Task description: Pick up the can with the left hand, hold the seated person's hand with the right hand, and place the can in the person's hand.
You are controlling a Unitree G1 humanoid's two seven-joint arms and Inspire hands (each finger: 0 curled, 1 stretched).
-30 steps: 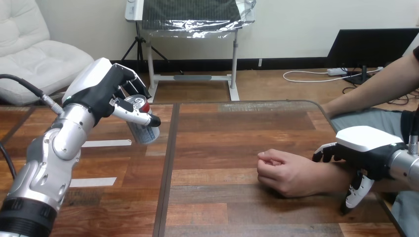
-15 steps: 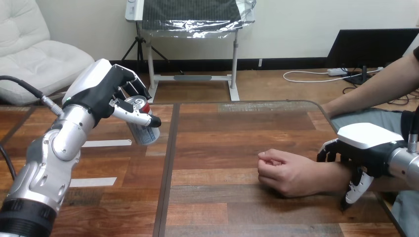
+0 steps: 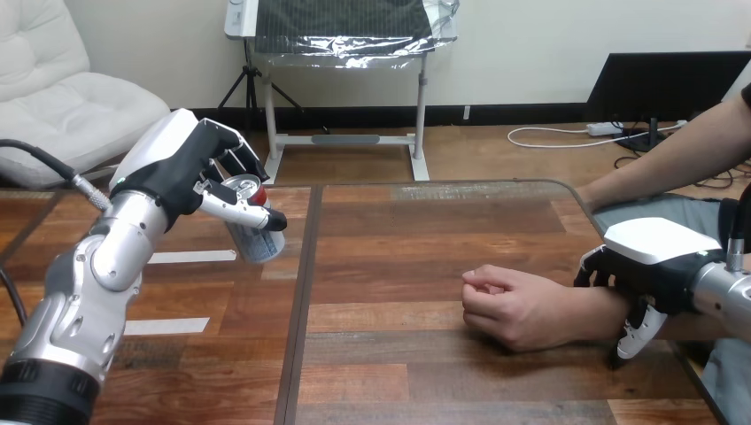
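My left hand (image 3: 177, 170) is raised over the table's left part, shut on a silver can (image 3: 253, 223) with a red top. The can hangs tilted above the wood, my thumb across its front. The person's hand (image 3: 514, 310) rests on the table at centre right as a loose fist, knuckles up. My right hand (image 3: 655, 258) arches over the person's wrist: its fingers (image 3: 592, 266) curl down the far side and its thumb (image 3: 638, 329) points down along the near side.
The wooden table (image 3: 398, 248) has a dark seam (image 3: 301, 292) running front to back left of centre. Two pale tape strips (image 3: 190, 257) lie on its left part. The person's other arm (image 3: 682, 155) reaches in at the upper right.
My right hand has slid slightly right and up along the person's arm, its thumb lifting a little. The left hand with the can has barely shifted. The fist has stayed put.
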